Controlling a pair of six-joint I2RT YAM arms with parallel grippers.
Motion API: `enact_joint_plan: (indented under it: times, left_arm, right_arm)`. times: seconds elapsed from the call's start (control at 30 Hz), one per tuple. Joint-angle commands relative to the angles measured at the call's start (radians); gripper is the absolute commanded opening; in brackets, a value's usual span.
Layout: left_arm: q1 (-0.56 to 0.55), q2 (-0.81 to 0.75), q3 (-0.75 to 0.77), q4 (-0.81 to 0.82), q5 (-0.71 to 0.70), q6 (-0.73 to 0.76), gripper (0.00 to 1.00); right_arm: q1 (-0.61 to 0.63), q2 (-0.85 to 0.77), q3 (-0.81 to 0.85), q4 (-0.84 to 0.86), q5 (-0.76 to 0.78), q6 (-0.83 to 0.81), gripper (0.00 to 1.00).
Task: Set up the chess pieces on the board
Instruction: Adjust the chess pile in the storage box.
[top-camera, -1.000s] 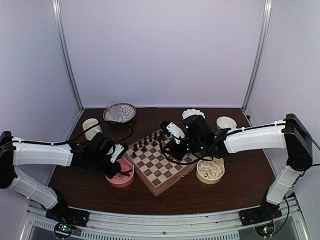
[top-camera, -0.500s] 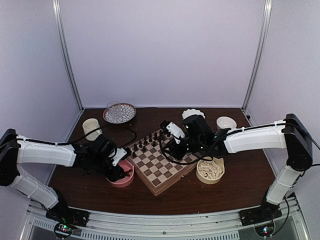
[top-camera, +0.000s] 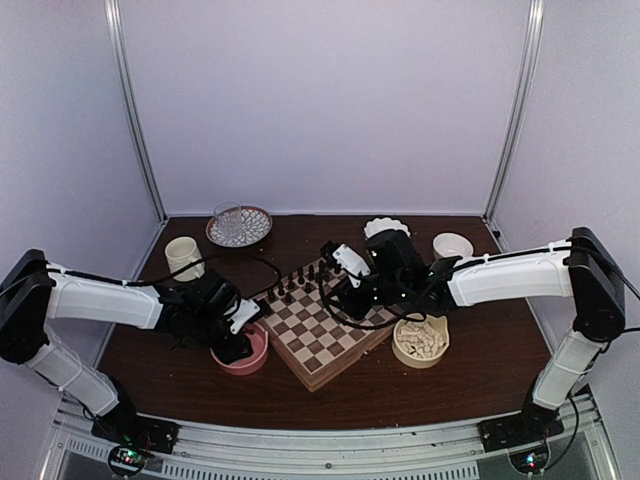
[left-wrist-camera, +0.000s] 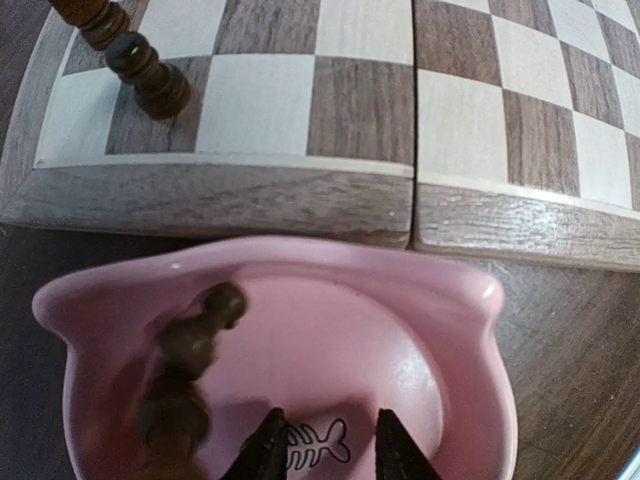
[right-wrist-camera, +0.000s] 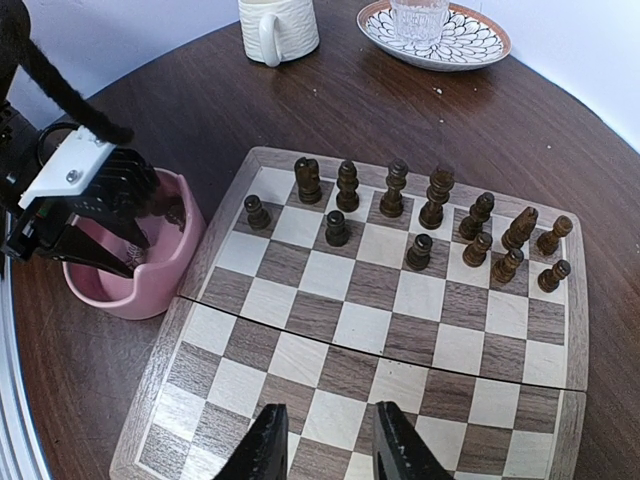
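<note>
The board (top-camera: 325, 340) lies at an angle in the middle of the table. Several dark chess pieces (right-wrist-camera: 400, 190) stand in two rows along its far side, two of them visible in the left wrist view (left-wrist-camera: 150, 80). More dark pieces (left-wrist-camera: 185, 350) lie in the pink bowl (left-wrist-camera: 470, 300) against the board's left edge (left-wrist-camera: 300, 195). My left gripper (left-wrist-camera: 325, 450) hangs inside that bowl, open and empty, to the right of those pieces. My right gripper (right-wrist-camera: 325, 445) hovers open over bare squares of the board (right-wrist-camera: 330, 330). Cream pieces fill a tan bowl (top-camera: 420, 340) to the right.
A cream mug (top-camera: 183, 255) and a glass on a patterned plate (top-camera: 238, 225) stand at the back left. Two white bowls (top-camera: 385, 228) (top-camera: 452, 244) sit at the back right. The pink bowl (top-camera: 243, 358) touches the board's left side.
My left arm has shifted a little to the right and nearer, over the pink bowl. The right arm has not moved.
</note>
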Motion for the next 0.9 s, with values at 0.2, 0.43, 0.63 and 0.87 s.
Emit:
enact_joint_plan:
  times: [0.2,0.43,0.63,0.87]
  left_arm:
    - [0.005,-0.098,-0.023,0.048,-0.024,-0.027,0.21]
    - [0.005,-0.213,-0.081,0.081,-0.095,-0.041,0.23]
    - [0.005,-0.235,-0.093,0.073,-0.114,-0.05,0.38]
    - [0.005,-0.141,-0.047,0.023,-0.156,-0.077,0.42]
  right_arm:
    - [0.003,-0.029,-0.007,0.019,0.008,-0.007,0.31]
    - [0.003,-0.024,-0.006,0.02,0.008,-0.008,0.31]
    - [0.003,-0.023,-0.005,0.019,0.007,-0.007,0.31]
    - [0.003,-0.024,-0.005,0.017,0.003,-0.007,0.31]
